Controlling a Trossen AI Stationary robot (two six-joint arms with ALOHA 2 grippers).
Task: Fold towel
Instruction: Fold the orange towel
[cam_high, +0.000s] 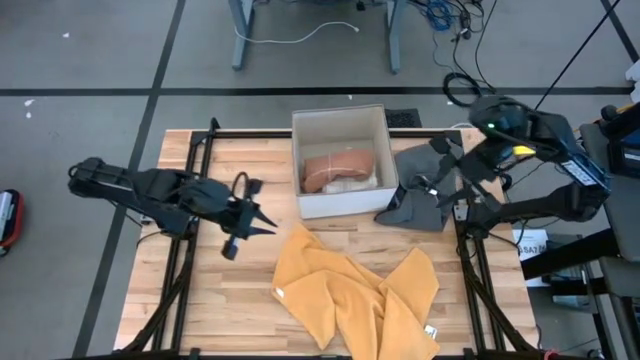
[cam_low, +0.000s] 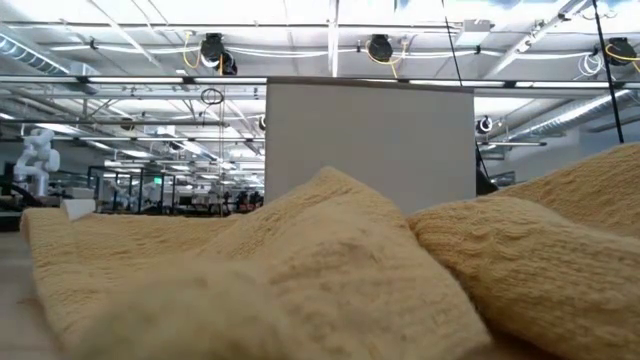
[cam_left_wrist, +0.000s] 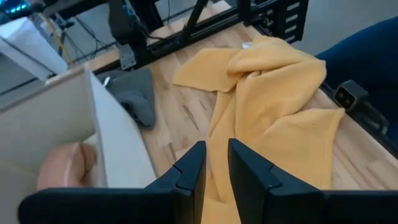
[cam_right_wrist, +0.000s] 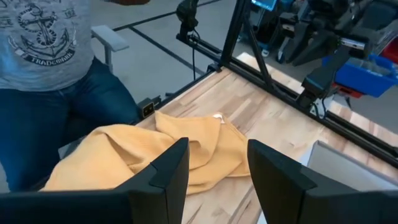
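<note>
The towel (cam_high: 355, 295) is lying crumpled at lower centre, running lower right. The left gripper (cam_high: 262, 224), nearer, is hovering upper left, jaws slightly apart, empty; the right gripper (cam_high: 428, 185) is waiting upper right, jaws apart.

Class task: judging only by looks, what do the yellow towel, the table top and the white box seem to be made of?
Yellow towel: soft knitted or looped cloth, matte, nubby in the low view. Table top: pale wood in joined strips, smooth. White box: thin, flat, matte walls, perhaps cardboard or plastic; unclear.

white box (cam_high: 340, 125) holding pinkish cloth (cam_high: 335, 168) | grey cloth (cam_high: 425, 185) beside box | person (cam_right_wrist: 43, 68) at table edge
</note>
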